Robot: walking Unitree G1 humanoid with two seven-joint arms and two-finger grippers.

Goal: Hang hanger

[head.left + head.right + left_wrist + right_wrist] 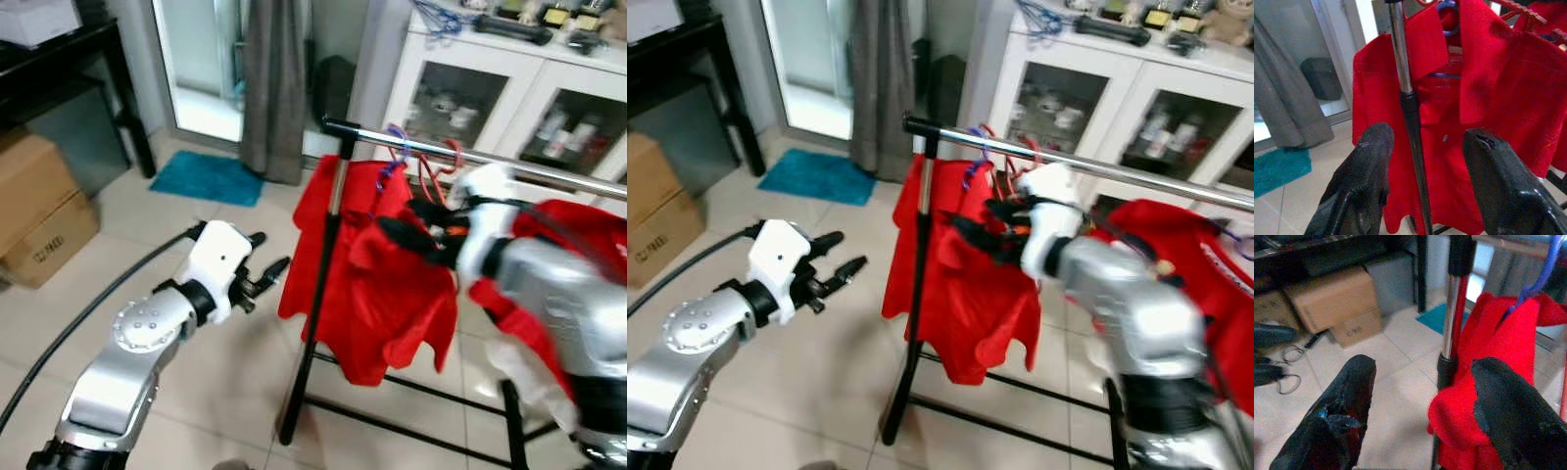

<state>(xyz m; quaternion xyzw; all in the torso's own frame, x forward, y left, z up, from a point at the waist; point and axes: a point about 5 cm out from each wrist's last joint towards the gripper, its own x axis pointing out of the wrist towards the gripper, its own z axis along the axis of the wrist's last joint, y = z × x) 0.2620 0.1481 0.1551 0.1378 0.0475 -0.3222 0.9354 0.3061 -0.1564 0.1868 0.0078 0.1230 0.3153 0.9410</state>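
A blue hanger (1448,19) carrying a red shirt (392,284) is hanging on the clothes rack's chrome rail (1136,174), beside a red hanger (438,162). The right gripper (982,220) is reaching against the shirt, fingers spread and empty. The left gripper (265,264) is hovering open, facing the rack's upright pole (1409,112). Print on the cardboard box (49,235) is too blurred to read.

Rack upright (315,294) and red shirt (387,284) stand between the tools.

left gripper (266,272): red shirt (377,274) on metal clothes rack (333,220) ahead of jaws
right gripper (1422,406): rack upright between jaws, brown cardboard boxes (1334,303) beyond
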